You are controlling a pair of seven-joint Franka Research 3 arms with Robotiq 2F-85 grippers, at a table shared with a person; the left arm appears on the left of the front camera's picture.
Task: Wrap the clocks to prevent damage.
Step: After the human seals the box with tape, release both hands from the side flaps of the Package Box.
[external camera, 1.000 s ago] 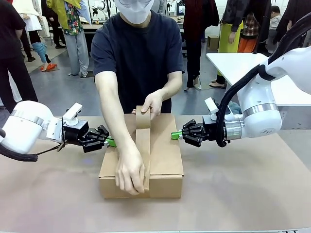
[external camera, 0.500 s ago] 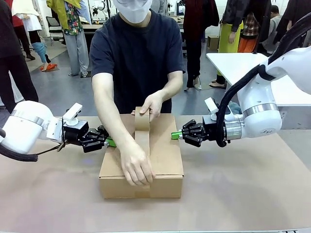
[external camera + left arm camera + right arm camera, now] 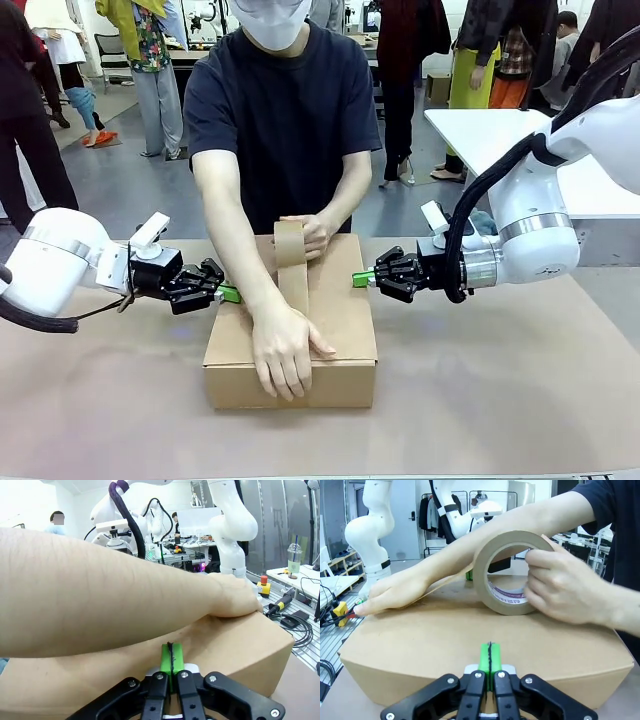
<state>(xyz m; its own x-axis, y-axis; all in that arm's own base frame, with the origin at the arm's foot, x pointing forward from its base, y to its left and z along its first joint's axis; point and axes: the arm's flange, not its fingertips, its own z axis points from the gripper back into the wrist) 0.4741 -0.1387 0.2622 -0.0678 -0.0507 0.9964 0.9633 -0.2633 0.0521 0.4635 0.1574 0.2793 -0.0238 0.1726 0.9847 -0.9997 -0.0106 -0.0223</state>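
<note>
Now my left hand (image 3: 229, 293) and right hand (image 3: 359, 279), both pinched closed, press the cardboard box (image 3: 340, 330) at nine and three o'clock, while a person's hand (image 3: 565, 587) holds a tape roll (image 3: 512, 572) upright on top.

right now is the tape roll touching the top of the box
Touching. In the right wrist view the tape roll, held in the person's hand, stands on edge with its lower rim on the cardboard box top.

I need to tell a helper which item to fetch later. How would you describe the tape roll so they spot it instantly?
Find the cardboard box mid-table. At its far edge, the person's hand holds a brown ring upright: the tape roll, the only round, hollow thing there.
</note>
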